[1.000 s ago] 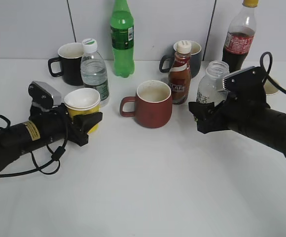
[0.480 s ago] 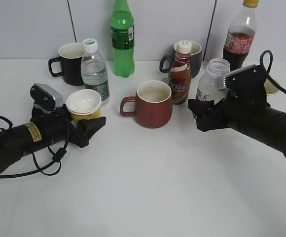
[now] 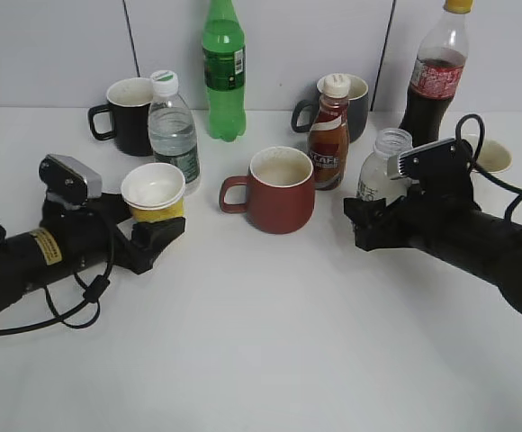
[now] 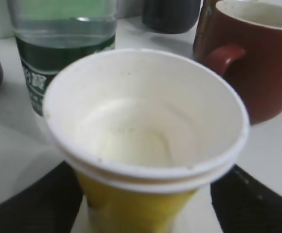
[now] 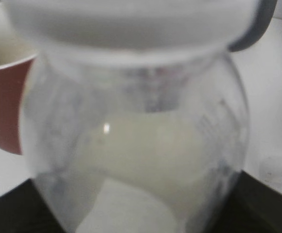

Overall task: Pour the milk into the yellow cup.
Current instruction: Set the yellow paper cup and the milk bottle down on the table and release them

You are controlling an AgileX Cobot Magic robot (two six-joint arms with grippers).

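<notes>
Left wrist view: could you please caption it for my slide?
Yellow cup with milk inside, between the gripper's fingers.

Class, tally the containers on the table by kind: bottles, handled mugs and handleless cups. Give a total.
Bottles: 5 (milk, water, green, coffee, cola)
Handled mugs: 3 (black, red-brown, dark grey)
Handleless cups: 2 (yellow cup, cream)
Total: 10

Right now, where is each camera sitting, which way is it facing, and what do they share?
Exterior view: in front, slanting down at the table; both arms and the left gripper show.
Left wrist view: just behind the yellow cup, looking into it; dark fingers flank it.
Right wrist view: tight against the milk bottle; dark finger edges only.
Shared: the red-brown mug appears in all three.
</notes>
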